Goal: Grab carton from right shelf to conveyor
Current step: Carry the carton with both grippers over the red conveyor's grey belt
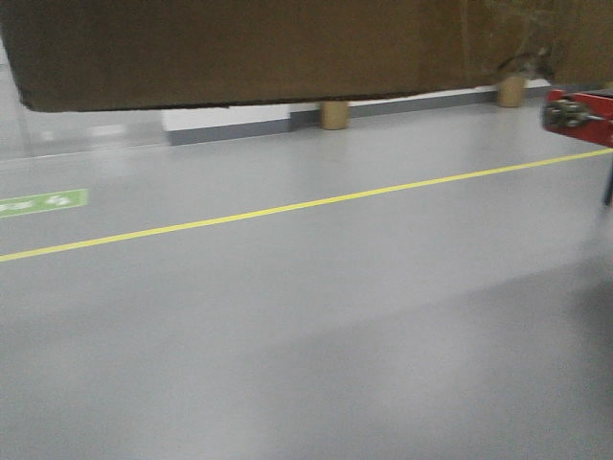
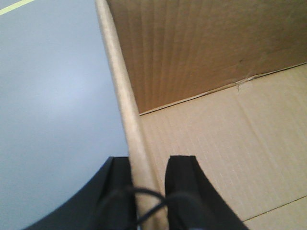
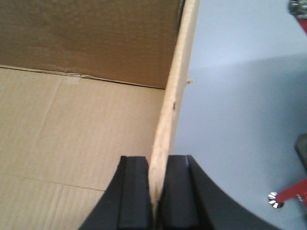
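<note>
The carton [image 1: 287, 48], plain brown corrugated cardboard, hangs above the floor and fills the top of the front view, with a small tear near its lower right edge. My left gripper [image 2: 147, 160] is shut on the carton's [image 2: 216, 62] left wall, one black finger inside and one outside. On the opposite side, my right gripper [image 3: 157, 160] is shut on the carton's [image 3: 72, 43] right wall in the same way. The open carton looks empty inside. The right shelf is out of view, and only the conveyor's red end shows.
Smooth grey floor [image 1: 306, 345] with a yellow line [image 1: 287, 207] and a green marker [image 1: 43, 202]. The conveyor's red end pokes in at the right edge. A red leg with a caster [image 3: 288, 196] stands below right. A wall base with two tan posts runs behind.
</note>
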Robot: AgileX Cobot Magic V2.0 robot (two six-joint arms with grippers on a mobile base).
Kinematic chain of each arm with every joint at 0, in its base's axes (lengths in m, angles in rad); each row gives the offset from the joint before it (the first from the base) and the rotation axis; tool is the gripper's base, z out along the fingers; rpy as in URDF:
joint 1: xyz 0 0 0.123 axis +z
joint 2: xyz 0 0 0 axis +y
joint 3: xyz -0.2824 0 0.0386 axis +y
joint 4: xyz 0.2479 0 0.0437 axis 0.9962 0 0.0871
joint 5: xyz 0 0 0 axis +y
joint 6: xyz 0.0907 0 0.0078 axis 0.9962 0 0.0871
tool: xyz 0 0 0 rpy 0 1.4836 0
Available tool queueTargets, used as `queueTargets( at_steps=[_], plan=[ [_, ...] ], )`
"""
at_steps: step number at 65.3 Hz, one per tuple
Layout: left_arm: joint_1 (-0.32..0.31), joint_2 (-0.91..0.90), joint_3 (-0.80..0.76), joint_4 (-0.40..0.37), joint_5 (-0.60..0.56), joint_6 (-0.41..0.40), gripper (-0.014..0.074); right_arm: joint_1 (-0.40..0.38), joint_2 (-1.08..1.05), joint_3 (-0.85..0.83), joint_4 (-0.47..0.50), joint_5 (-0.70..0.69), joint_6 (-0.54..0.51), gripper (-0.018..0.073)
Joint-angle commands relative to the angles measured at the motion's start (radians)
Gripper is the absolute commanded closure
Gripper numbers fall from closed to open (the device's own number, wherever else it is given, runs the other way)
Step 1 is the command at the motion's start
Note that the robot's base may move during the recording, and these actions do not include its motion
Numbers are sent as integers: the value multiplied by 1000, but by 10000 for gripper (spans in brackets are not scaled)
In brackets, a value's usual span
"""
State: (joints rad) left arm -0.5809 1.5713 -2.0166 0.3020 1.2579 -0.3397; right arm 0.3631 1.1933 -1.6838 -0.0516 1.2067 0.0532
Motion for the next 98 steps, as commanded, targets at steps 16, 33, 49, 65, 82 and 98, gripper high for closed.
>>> queueTargets(
  at_steps=[16, 33, 49, 65, 82, 98],
  plan=[
    [-21, -19, -4, -62, -37, 7, 613, -2, -7, -2, 29, -85, -9, 627],
    [-21, -19, -4, -60, -37, 7, 613, -2, -7, -2, 29, -88, -9, 627],
    [-21, -19, -4, -23, -37, 7, 613, -2, -7, -2, 31, -87, -9, 627],
    [-21, -19, -4, 34, -37, 7, 613, -2, -7, -2, 31, -90, -9, 627],
    [-21, -19, -4, 141, -37, 7, 613, -2, -7, -2, 31, -92, -9, 627],
    [-21, -19, -4, 207, -37, 7, 613, -2, -7, -2, 31, -94, -9, 627]
  ],
)
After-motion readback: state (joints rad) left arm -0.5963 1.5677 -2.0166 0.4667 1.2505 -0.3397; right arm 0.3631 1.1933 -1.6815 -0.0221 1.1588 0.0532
